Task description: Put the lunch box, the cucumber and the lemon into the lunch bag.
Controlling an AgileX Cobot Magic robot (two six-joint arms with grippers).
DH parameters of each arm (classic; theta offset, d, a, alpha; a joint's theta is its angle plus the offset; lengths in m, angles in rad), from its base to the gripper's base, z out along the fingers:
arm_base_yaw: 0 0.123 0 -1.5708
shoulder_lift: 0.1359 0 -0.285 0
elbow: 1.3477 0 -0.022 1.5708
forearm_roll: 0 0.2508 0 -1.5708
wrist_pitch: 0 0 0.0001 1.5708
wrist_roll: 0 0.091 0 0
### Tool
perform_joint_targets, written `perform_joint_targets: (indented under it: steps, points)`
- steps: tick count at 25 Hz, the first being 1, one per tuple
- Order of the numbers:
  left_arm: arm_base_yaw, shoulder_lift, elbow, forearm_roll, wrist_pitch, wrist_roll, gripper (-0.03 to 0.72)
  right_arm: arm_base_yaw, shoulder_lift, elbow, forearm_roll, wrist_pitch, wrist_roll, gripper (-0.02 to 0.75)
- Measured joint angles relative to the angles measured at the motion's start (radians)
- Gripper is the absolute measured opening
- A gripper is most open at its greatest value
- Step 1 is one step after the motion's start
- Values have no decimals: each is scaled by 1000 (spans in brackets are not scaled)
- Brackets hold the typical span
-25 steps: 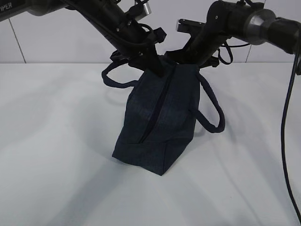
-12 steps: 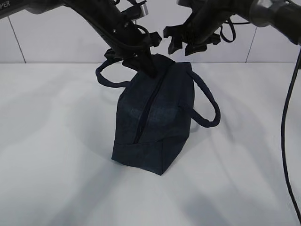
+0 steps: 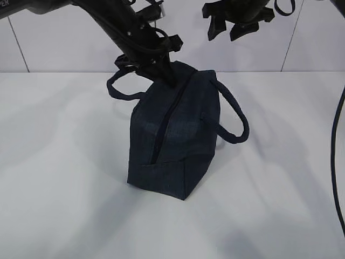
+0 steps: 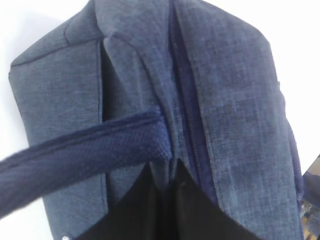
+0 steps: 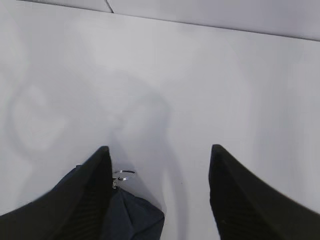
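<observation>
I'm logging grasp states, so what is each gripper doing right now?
Left gripper: closed, pinching the top of the lunch bag.
Right gripper: open, empty, raised above the bag.

**Open claw above the bag's corner**

The right claw [image 5: 159,192] hangs over the white desk [image 5: 200,90] with its 2 black fingers [image 5: 240,200] spread wide and nothing between them. Beside the left finger, a corner of the navy lunch bag [image 5: 132,220] shows, with a metal ring pull [image 5: 122,175] at its top.
</observation>
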Motion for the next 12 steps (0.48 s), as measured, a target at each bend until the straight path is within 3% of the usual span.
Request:
perform_joint_targets:
  steps: [5, 7, 12]
  points:
    - [0, -29, 0, 59, 0, -24, 292, 0, -50, -1, 4, 13, 0, 478]
    - [0, -47, 0, 78, 0, -26, 360, 0, -84, -1, 5, 13, 0, 478]
    - [3, -110, 0, 139, 0, -29, 398, 0, -152, -1, 42, 13, 0, 478]
